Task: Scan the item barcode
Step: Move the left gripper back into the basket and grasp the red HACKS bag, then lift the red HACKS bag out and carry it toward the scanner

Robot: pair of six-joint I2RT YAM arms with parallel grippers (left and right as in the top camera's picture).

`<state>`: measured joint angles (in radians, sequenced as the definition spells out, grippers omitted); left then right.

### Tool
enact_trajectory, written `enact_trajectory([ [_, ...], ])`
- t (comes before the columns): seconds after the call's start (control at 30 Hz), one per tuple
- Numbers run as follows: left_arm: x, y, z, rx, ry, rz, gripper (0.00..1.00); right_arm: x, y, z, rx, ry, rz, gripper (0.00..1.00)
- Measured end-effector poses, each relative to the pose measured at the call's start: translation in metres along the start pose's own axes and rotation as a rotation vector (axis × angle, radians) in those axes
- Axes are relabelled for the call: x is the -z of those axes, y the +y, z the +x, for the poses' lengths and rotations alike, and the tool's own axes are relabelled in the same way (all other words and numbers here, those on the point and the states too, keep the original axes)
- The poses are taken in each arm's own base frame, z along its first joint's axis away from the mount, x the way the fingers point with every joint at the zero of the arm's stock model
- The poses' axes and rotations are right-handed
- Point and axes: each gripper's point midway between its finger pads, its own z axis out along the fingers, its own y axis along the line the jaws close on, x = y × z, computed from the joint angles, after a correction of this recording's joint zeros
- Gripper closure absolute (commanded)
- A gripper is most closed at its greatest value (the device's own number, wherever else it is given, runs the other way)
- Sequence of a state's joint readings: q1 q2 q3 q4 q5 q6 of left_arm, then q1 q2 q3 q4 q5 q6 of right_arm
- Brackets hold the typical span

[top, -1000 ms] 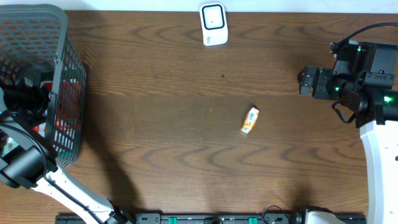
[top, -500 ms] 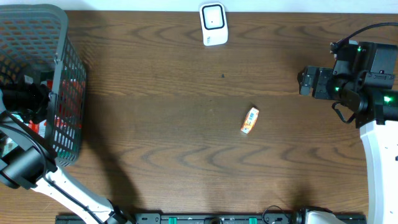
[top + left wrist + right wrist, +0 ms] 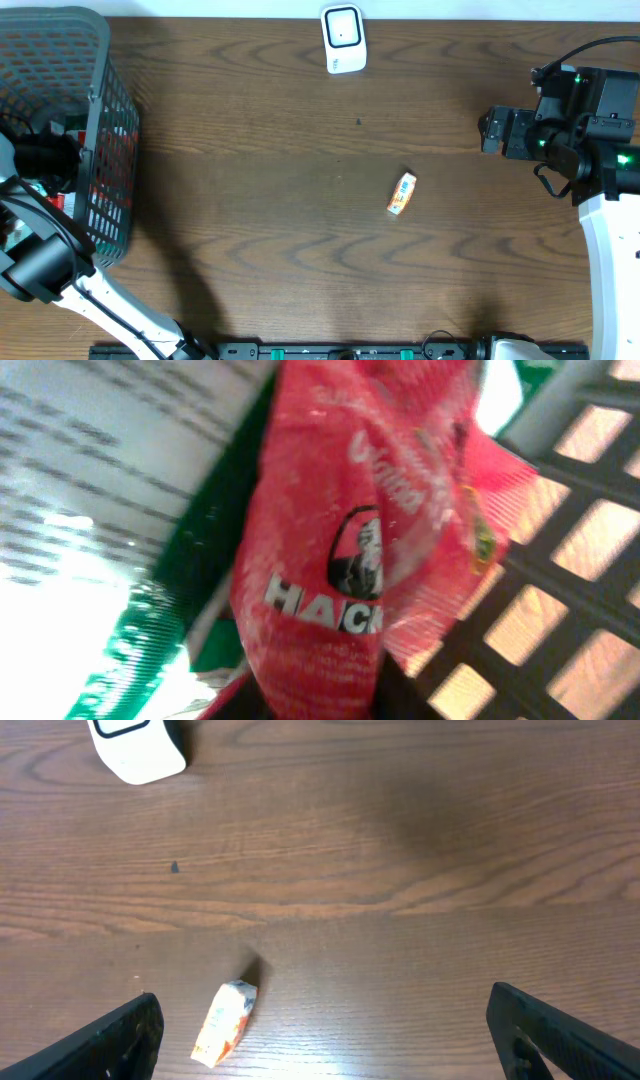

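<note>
Left gripper (image 3: 45,155) is deep in the basket (image 3: 110,120) at the frame's left edge, hard against the red packet (image 3: 370,560); whether it grips cannot be told. The loose wrapper may snag the basket's lattice or slip free on lifting. Scanner (image 3: 343,38) sits top centre, beyond the basket wall; right gripper (image 3: 335,1035) stands wide open.

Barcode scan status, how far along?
Done: nothing provable; an orange packet lies on the table. In hand: left arm reaches into the basket, red packet filling its camera, grip unclear. Left: lift it out, show it to the white scanner.
</note>
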<state>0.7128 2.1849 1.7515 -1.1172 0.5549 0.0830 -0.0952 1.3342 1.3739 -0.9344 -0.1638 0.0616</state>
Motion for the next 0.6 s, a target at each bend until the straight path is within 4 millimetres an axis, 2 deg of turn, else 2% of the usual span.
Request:
enact_trajectory([
  [0.2, 0.005, -0.014, 0.003, 0.04, 0.017, 0.061, 0.93, 0.0, 0.0, 0.0, 0.0, 0.0, 0.0, 0.01],
  [0.37, 0.026, -0.02, -0.006, 0.09, -0.019, 0.078, 0.93, 0.0, 0.0, 0.0, 0.0, 0.0, 0.0, 0.01],
  [0.43, 0.042, -0.023, -0.013, 0.094, -0.067, 0.085, 0.92, 0.0, 0.0, 0.0, 0.0, 0.0, 0.0, 0.01],
  [0.5, 0.067, -0.028, -0.021, 0.081, -0.151, 0.092, 0.93, 0.0, 0.0, 0.0, 0.0, 0.0, 0.0, 0.01],
  [0.57, 0.1, -0.038, -0.025, 0.058, -0.253, 0.096, 0.93, 0.0, 0.0, 0.0, 0.0, 0.0, 0.0, 0.01],
  [0.6, 0.127, -0.048, -0.026, 0.035, -0.333, 0.1, 0.93, 0.0, 0.0, 0.0, 0.0, 0.0, 0.0, 0.01],
])
